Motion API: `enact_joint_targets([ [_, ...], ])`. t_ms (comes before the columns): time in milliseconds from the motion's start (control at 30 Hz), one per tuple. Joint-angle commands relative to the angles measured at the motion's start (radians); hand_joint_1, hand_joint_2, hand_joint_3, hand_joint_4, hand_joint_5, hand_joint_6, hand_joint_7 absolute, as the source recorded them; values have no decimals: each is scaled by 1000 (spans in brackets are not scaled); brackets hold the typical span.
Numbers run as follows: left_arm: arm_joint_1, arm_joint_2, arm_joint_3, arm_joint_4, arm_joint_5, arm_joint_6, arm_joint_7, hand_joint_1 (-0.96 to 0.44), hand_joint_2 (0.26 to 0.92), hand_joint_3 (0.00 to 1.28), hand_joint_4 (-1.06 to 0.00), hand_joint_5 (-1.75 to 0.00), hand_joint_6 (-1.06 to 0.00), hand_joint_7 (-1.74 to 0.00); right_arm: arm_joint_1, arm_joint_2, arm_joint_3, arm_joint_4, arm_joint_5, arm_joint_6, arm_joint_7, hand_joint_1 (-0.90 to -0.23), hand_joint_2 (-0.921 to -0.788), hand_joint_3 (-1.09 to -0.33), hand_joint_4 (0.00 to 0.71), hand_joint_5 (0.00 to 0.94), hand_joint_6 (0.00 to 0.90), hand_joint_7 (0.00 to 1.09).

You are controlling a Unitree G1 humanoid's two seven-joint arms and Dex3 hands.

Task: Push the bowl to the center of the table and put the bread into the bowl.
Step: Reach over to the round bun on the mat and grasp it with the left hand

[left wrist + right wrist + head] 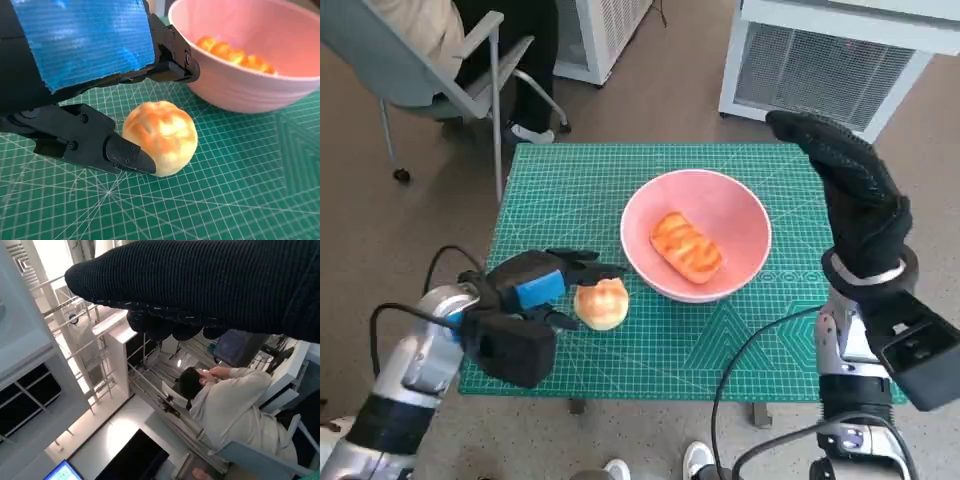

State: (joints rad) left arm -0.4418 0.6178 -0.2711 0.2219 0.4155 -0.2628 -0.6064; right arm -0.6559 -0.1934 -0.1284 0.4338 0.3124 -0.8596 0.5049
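Observation:
The pink bowl (pixel 742 205) stands near the middle of the green mat, with a long glazed bread (pixel 687 246) lying in it. A round bread roll (pixel 602 303) lies on the mat just off the bowl's near-left side. My left hand (pixel 535 285) reaches in from the left with its fingers spread around the roll. In the left wrist view one fingertip (pixel 127 156) touches the roll (pixel 160 137), and the others reach past it toward the bowl (pixel 250 95). My right hand (pixel 850 175) is raised over the table's right edge, fingers straight, holding nothing.
The green cutting mat (pixel 720 350) covers the small table. A grey chair (pixel 440 80) with a seated person stands off the far-left corner. White cabinets (pixel 830 60) stand behind the table. The right wrist view shows a person (pixel 225 405) seated in a chair.

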Motion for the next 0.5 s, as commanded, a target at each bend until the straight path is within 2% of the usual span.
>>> enact_joint_targets([
  [33,-37,-24,-36,68,34,-18,25,-192,857,1,-379,-5,-464,0,18,-9,-4,9,-1,7,6,-577,-921,-724,274,2,186,356],
  [300,-73,-48,-79,175,79,-46,63,-125,877,8,-468,-27,-558,-42,20,-10,-5,5,-10,1,0,-574,-921,-725,274,1,177,370],
  [433,-86,-50,-89,222,87,-69,85,-91,905,13,-645,-64,-679,-94,22,-8,-4,2,-17,-2,-5,-564,-921,-729,274,1,171,380],
  [467,-88,-49,-91,233,88,-75,90,-73,908,28,-665,-281,-651,-313,22,-8,-4,1,-19,-2,-6,-563,-921,-729,274,1,170,381],
  [500,-90,-49,-92,244,88,-83,94,-47,913,73,-664,-627,-583,-656,23,-8,-4,0,-19,-2,-6,-562,-921,-730,273,1,169,384],
])
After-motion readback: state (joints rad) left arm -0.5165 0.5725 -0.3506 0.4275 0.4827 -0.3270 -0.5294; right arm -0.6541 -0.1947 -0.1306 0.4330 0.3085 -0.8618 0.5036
